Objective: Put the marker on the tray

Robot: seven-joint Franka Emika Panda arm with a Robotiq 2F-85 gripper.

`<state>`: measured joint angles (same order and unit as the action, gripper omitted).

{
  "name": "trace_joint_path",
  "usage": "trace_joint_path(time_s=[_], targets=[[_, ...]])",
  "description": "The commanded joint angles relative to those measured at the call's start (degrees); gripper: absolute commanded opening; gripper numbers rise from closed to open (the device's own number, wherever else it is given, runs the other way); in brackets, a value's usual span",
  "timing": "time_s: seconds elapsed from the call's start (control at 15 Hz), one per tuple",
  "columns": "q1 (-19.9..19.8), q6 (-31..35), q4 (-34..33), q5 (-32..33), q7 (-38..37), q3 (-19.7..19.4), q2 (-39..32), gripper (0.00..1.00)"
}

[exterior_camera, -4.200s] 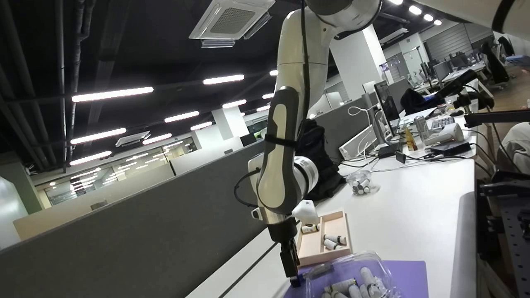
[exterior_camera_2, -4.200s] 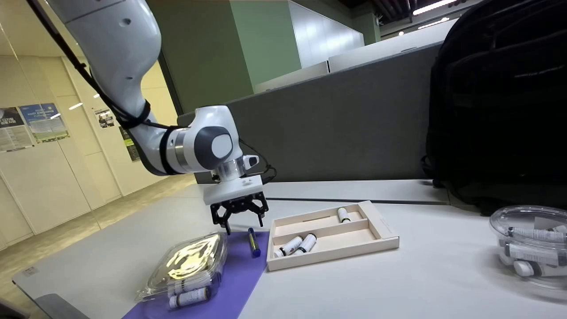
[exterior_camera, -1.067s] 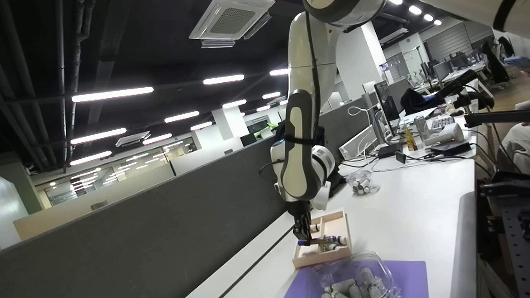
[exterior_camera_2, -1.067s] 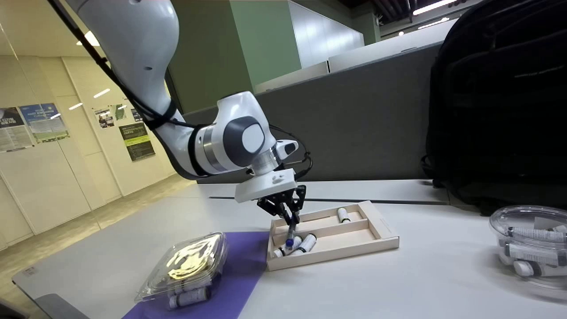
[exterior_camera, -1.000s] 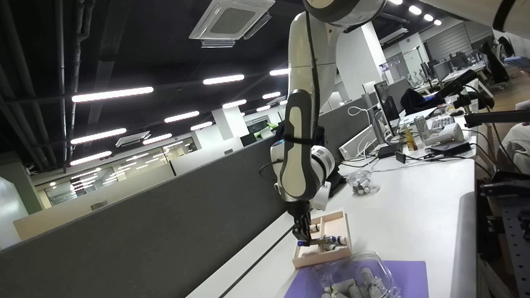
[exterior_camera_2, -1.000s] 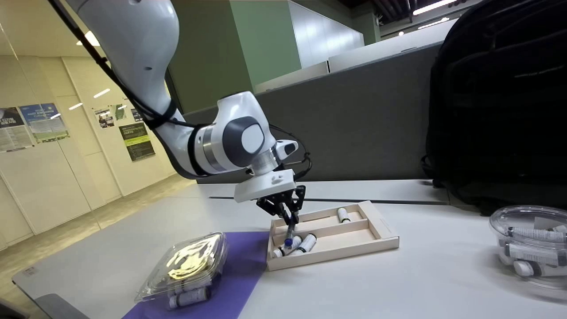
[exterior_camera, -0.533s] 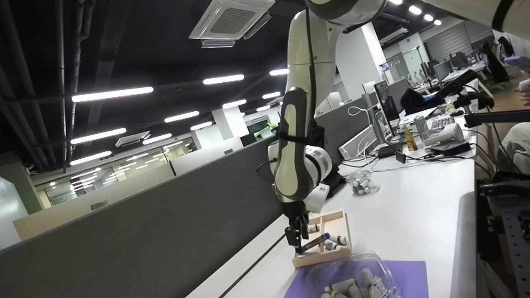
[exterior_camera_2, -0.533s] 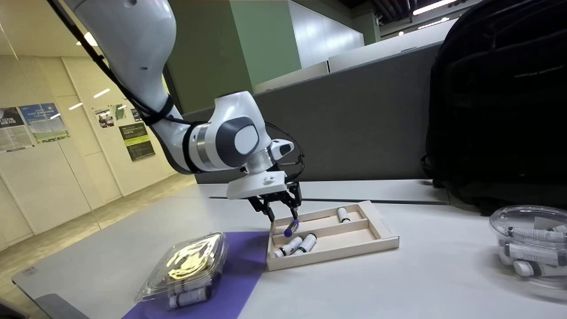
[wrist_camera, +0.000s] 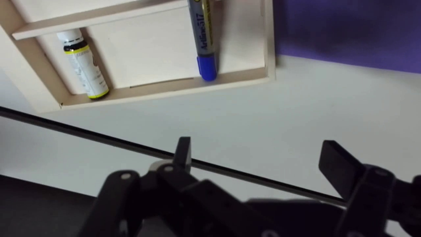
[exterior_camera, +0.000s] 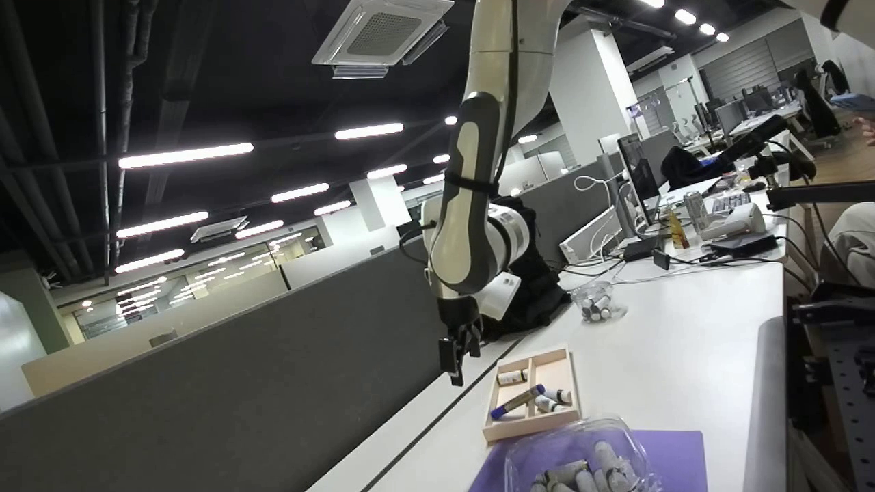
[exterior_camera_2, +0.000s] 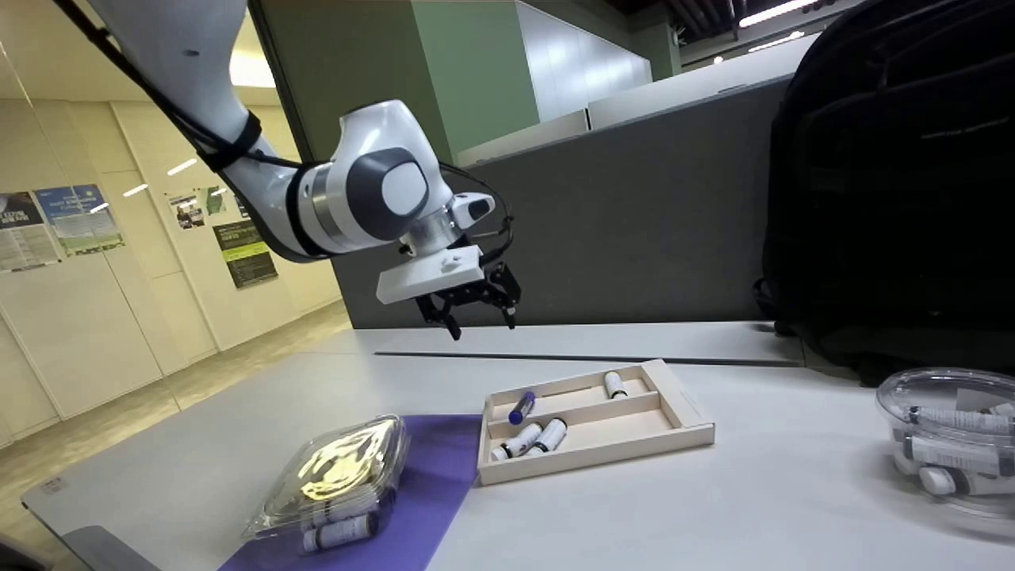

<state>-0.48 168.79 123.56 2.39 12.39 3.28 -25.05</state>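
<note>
Nearest, the pincer (wrist_camera: 256, 149) is spread wide with nothing between its fingers (wrist_camera: 340, 169). It hangs above the surface (exterior_camera_2: 714, 507), just outside the long side of the tray (exterior_camera_2: 603, 457) that faces the grey partition (exterior_camera_2: 603, 238). The placing looks complete, so I take the step in hand to be getting clear. Done well, it means rising on this side of the tray with the fingers spread and not swinging across it, where a fingertip could knock the marker (wrist_camera: 203, 36). A regrasp seems needless; should a flatter rest be wanted, turning the marker along the tray's length ought to seat it in one compartment.

From the pincer, the marker lies lower and past the tray's nearest wall, apart from the fingers. Its blue cap (wrist_camera: 207, 67) is down in the tray's partition-side compartment (wrist_camera: 148, 52), close to that wall; the body slants over the tray's divider (wrist_camera: 108, 15), apparently propped there. In both exterior views its far end stops near the two small bottles (exterior_camera_2: 549, 435) in the tray's other compartment; I cannot tell whether they touch. Farther on, beyond one short end of the tray, come the purple sheet (exterior_camera_2: 444, 452) and the clear lidded box (exterior_camera_2: 349, 460) on it.
</note>
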Motion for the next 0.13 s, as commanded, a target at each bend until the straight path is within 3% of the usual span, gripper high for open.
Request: trace_joint_path(time_s=[0.0, 0.07], targets=[[1.24, -1.57, 4.28, 1.60, -2.53, -1.23, 6.44, 1.00], [1.36, -2.16, 4.68, 1.63, -2.74, -1.42, 7.26, 1.00]])
